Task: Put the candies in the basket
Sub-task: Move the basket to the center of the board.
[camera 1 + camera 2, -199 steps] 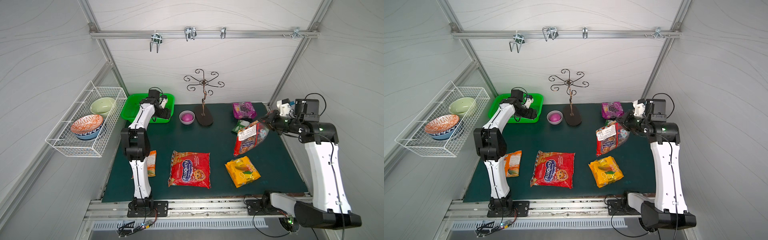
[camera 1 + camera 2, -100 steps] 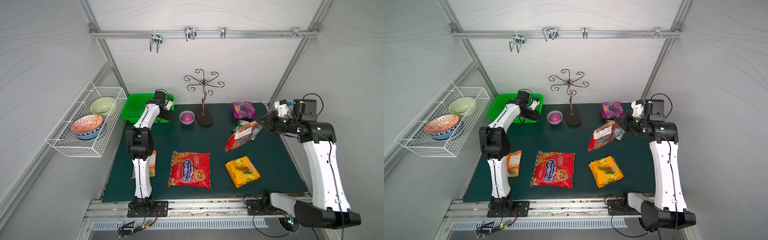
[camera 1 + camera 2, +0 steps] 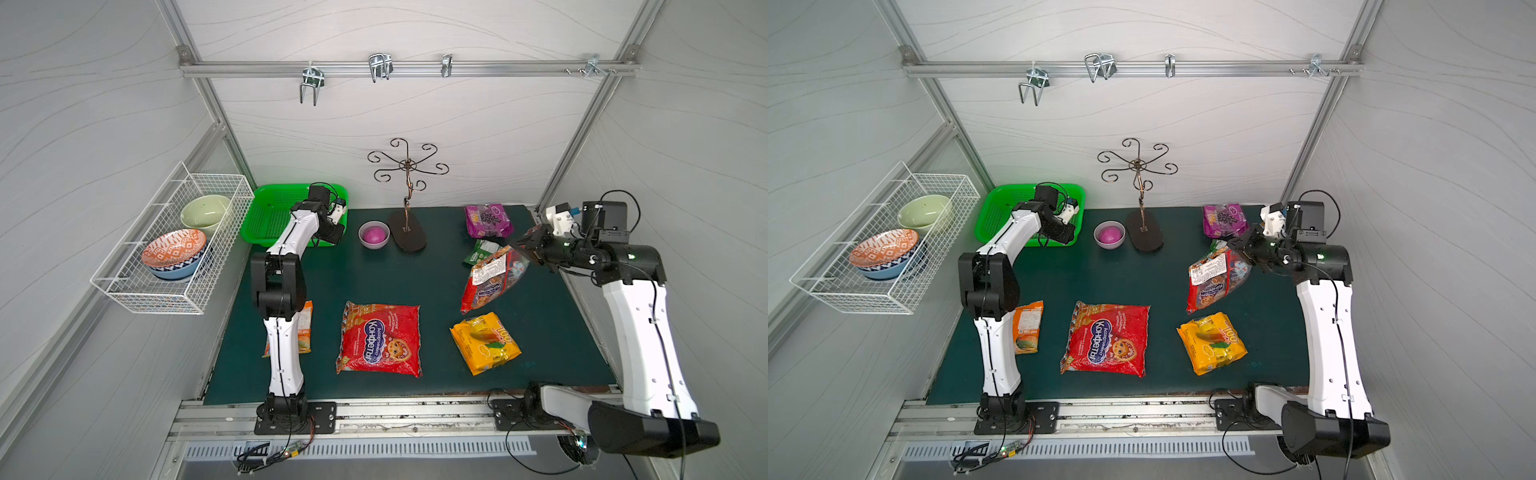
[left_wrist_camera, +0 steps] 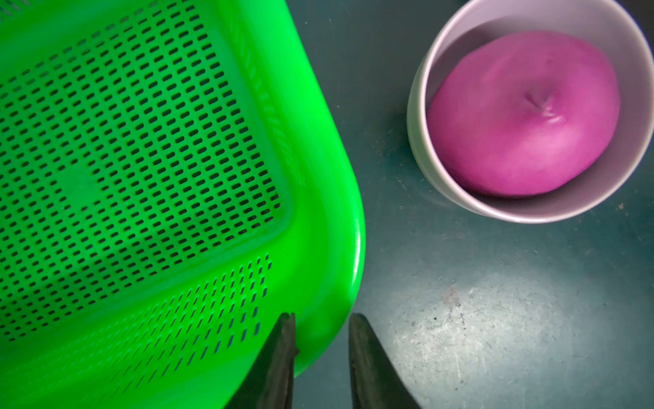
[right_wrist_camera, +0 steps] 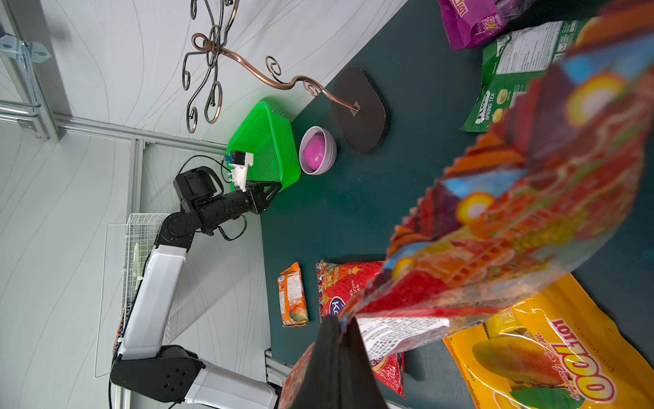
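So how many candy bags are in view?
6. Held red bag in right gripper; flat red bag at centre; yellow bag beside it; orange bag partly behind left arm; green bag and purple bag at back right.

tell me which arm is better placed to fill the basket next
Right arm: its jaws are shut on a red candy bag. The left arm has its jaws straddling the basket rim, holding no candy.

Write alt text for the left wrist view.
Two dark fingertips of the left end effector straddle the corner rim of the bright green basket, one over its perforated wall, one over the dark green mat. Beside the basket, apart from it, a small grey bowl holds a pink ball.
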`<state>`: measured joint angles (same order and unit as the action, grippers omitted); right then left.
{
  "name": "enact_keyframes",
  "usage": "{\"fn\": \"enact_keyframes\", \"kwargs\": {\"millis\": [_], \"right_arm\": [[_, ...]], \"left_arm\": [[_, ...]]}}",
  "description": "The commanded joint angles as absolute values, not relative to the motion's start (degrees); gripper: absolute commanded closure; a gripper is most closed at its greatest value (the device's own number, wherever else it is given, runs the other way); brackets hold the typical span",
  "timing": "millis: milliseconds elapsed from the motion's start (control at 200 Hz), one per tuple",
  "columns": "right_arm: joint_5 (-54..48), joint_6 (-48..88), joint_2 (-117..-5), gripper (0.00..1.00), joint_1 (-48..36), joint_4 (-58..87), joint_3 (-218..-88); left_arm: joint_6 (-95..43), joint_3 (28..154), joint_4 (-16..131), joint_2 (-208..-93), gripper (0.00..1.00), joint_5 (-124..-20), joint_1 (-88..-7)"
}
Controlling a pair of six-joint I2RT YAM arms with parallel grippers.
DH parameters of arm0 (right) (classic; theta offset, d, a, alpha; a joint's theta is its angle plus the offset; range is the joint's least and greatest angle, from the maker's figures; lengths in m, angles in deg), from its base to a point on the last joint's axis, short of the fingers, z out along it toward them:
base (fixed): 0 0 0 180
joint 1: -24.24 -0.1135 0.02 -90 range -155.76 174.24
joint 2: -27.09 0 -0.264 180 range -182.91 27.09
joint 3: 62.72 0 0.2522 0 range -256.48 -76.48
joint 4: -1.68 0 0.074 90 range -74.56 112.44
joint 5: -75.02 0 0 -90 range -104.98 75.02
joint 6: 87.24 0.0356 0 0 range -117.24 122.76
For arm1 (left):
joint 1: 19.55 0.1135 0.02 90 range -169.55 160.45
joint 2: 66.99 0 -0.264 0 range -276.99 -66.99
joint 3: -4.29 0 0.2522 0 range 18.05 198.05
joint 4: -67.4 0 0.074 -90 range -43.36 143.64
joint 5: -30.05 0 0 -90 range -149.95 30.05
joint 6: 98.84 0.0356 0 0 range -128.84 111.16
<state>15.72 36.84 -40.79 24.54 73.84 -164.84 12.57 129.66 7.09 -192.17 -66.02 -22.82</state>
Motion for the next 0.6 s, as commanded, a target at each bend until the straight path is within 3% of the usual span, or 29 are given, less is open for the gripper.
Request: {"fn": "enact_keyframes", "kwargs": {"millis": [0, 110, 310, 460, 595], "right_arm": [[19.0, 36.5, -39.2, 1.0, 24.4, 66.9, -166.1], [19.4, 36.7, -39.2, 1.0, 24.4, 66.7, -165.8], [19.9, 36.9, -39.1, 1.0, 24.4, 66.0, -165.1], [20.4, 37.2, -39.0, 1.0, 24.4, 65.9, -165.0], [19.9, 36.7, -38.4, 1.0, 24.4, 66.4, -165.0]], "left_arm": [[13.1, 128.5, 4.9, -191.4, 0.71, -67.7, -22.9], [13.6, 127.6, 4.9, -191.1, 0.69, -67.4, -23.0], [15.6, 127.5, 7.1, -191.0, 0.49, -64.5, -23.8], [17.6, 130.5, 8.6, -193.0, 0.49, -60.9, -24.3], [19.3, 130.4, 10.0, -194.4, 0.54, -56.9, -24.7]]}}
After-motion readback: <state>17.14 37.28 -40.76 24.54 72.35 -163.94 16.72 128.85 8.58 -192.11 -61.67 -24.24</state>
